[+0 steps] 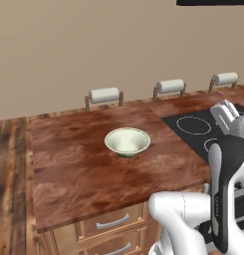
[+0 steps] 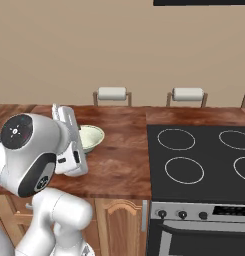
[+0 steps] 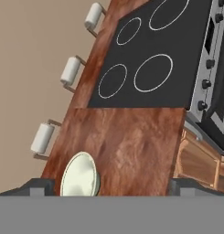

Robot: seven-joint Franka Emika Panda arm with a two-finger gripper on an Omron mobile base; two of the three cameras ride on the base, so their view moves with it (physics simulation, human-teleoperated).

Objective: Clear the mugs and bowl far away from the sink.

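Presently the bowl [image 1: 127, 141] sits upright on the wooden desk [image 1: 78, 174], roughly mid-surface in the left base view, well apart from the black stovetop [image 1: 198, 130] to its right; nothing touches it and its inside looks bare. From the right base view the bowl [image 2: 91, 137] is partly hidden behind the arm's white wrist housing, only its right half showing; the stovetop [image 2: 199, 162] with four pale ring marks takes up the right part of that view, with the oven front and knobs [image 2: 182, 214] below it.

Gripper [image 3: 106, 189]: jaws spread wide, the two dark fingertips [image 3: 38, 187] standing far apart at the bottom of the hand view, nothing between them (no contact with the bowl). In the hand view the bowl [image 3: 80, 176] lies low and left, between the fingertips but nearer the left one; whether the gripper is directly above it or offset I cannot tell, as the view is rolled.

Three stools [image 1: 104, 95] with pale rolled cushions stand along the far edge of the desk, against a plain beige wall [image 1: 93, 45]; drawer fronts with silver handles [image 1: 112, 222] show beneath the near edge of the desk in the left base view.
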